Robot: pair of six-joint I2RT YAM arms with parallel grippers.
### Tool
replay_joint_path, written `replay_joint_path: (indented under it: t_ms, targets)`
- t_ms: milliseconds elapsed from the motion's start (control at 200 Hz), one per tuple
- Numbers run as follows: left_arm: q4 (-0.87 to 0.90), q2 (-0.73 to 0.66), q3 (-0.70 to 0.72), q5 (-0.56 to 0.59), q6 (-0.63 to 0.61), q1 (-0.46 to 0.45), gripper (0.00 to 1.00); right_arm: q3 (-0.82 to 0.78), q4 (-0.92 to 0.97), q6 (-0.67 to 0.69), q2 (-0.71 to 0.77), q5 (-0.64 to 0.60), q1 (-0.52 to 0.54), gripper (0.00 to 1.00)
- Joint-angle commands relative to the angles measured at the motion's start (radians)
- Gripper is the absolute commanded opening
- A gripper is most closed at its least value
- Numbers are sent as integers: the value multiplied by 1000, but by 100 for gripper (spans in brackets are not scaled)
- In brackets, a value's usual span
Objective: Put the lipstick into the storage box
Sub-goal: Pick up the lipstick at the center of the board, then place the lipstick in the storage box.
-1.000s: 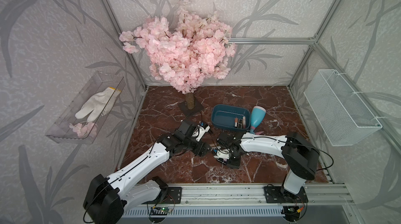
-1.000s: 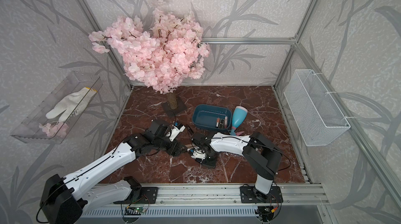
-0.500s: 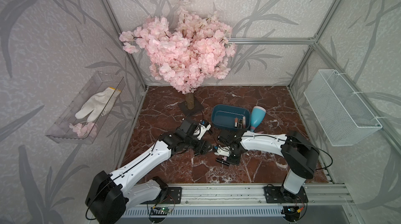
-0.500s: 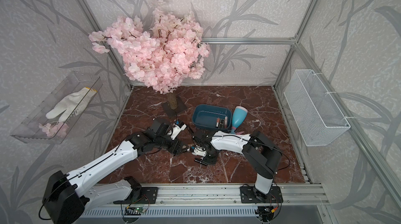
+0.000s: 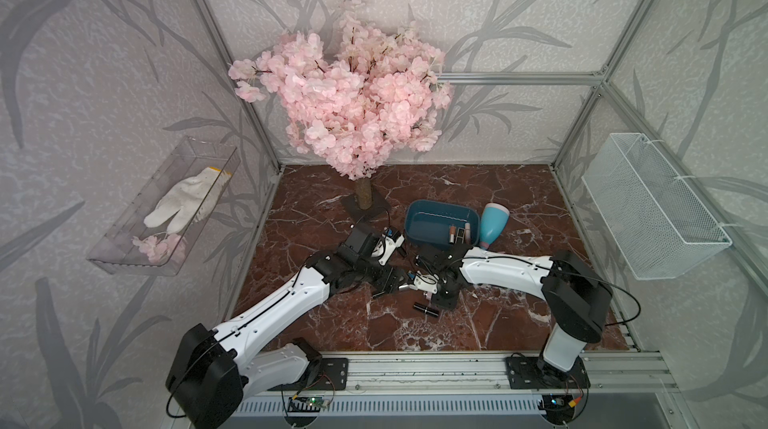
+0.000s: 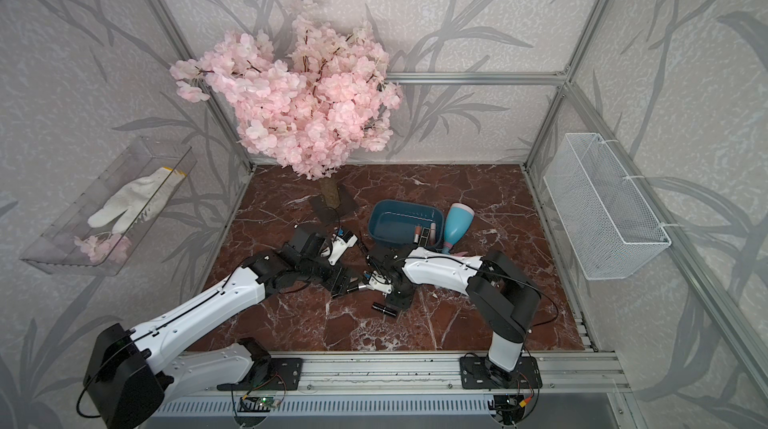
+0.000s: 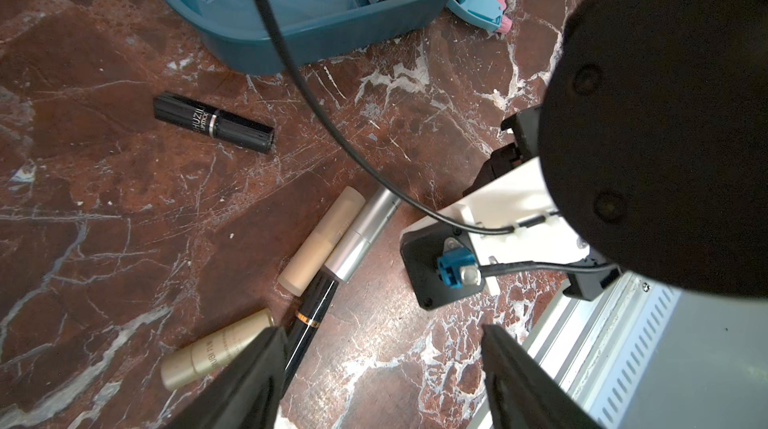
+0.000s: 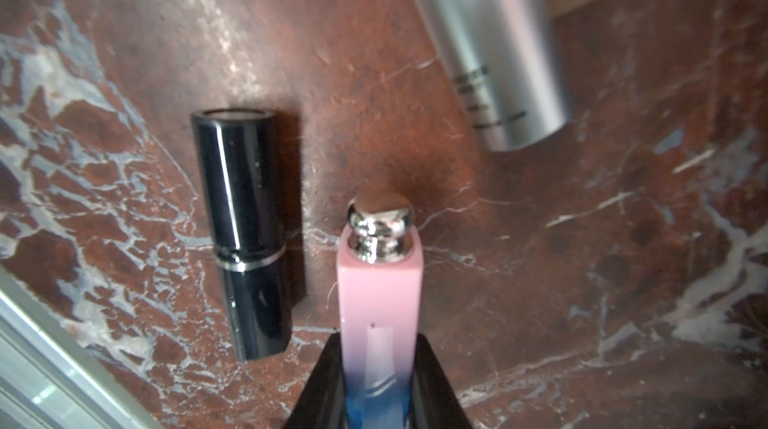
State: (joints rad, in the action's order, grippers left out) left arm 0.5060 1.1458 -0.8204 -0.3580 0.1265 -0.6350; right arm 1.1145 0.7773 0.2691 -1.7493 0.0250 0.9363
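Nearest the front rail, a black lipstick (image 5: 426, 308) lies on the marble floor (image 5: 498, 323). Just beyond it, the right gripper (image 8: 378, 348) is clamped on a pink lipstick (image 8: 380, 281) with a silver knob cap. Its jaws press both sides of the tube, low over the floor beside the black one. The left gripper (image 7: 381, 329) faces it with jaws spread wide, holding nothing, near a silver tube (image 7: 361, 235) and a beige tube (image 7: 322, 240). Farther back sits the teal storage box (image 5: 428, 223), with a few cosmetics at one end.
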Motion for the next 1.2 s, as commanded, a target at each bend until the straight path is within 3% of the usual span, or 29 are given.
replay_joint_path:
  t_ms: [0, 305, 610, 790, 1005, 1195]
  targets:
    - [-31, -38, -12, 32, 19, -2, 77, 38, 38, -35, 76, -16, -5, 20]
    - [-63, -141, -17, 152, 66, 4, 81, 99, 61, -143, 230, 16, -75, 20]
    - [-77, -110, -108, 155, 53, 4, 82, 141, -117, -359, 375, 128, -311, 20]
    - [-95, -59, -143, 130, 41, 4, 83, 243, -138, -533, 276, 194, -458, 21]
    - [-102, 1, -171, 111, 14, 3, 83, 386, -68, -686, 107, 225, -503, 21]
    - [-122, 46, -198, 108, 10, 4, 83, 406, -52, -852, -18, 288, -527, 21]
